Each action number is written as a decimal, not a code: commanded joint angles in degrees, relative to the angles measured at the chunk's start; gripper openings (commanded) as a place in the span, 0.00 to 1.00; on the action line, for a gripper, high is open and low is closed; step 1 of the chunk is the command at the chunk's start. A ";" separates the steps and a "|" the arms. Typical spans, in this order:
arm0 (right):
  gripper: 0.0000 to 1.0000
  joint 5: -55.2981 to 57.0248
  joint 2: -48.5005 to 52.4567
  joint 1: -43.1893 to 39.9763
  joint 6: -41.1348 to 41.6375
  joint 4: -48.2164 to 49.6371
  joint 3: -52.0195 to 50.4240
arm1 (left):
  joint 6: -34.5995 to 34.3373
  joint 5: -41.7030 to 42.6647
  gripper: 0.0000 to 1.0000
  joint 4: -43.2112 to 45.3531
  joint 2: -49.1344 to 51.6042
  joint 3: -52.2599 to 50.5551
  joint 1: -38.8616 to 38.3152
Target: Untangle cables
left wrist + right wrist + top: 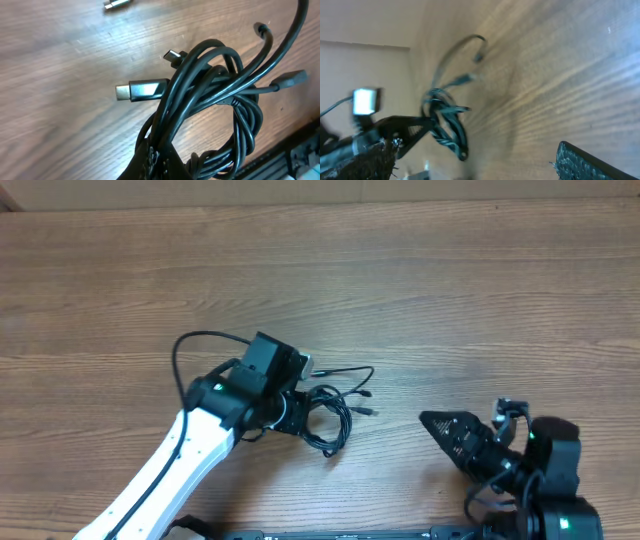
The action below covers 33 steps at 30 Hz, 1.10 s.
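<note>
Opening step: left pincer (pixel 288 414) shut on the tangled cables (pixel 332 415) at the middle of the surface (pixel 450 300); right pincer (pixel 455 438), well apart rightward, gapes empty and should next take a loose plug (pixel 142 91).

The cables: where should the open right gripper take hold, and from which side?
Probably the loose tail trailing right from the cables, approached from the right: the left gripper pins the bundle's left edge, and that tail lies free.

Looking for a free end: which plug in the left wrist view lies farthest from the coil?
The silvery plug at the top edge, well apart; the others lie close by the cables.
</note>
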 commanded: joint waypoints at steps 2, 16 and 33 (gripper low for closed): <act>1.00 -7.63 7.28 -0.09 5.81 2.49 1.18 | 2.16 -7.67 0.04 -2.29 -4.85 1.95 0.24; 1.00 2.01 19.17 20.55 29.86 25.31 1.18 | -8.26 -18.97 0.04 -5.03 -8.24 1.95 -0.39; 0.77 26.05 41.68 40.48 53.88 52.94 1.18 | -7.82 -16.57 0.04 -5.16 -8.24 1.95 -10.23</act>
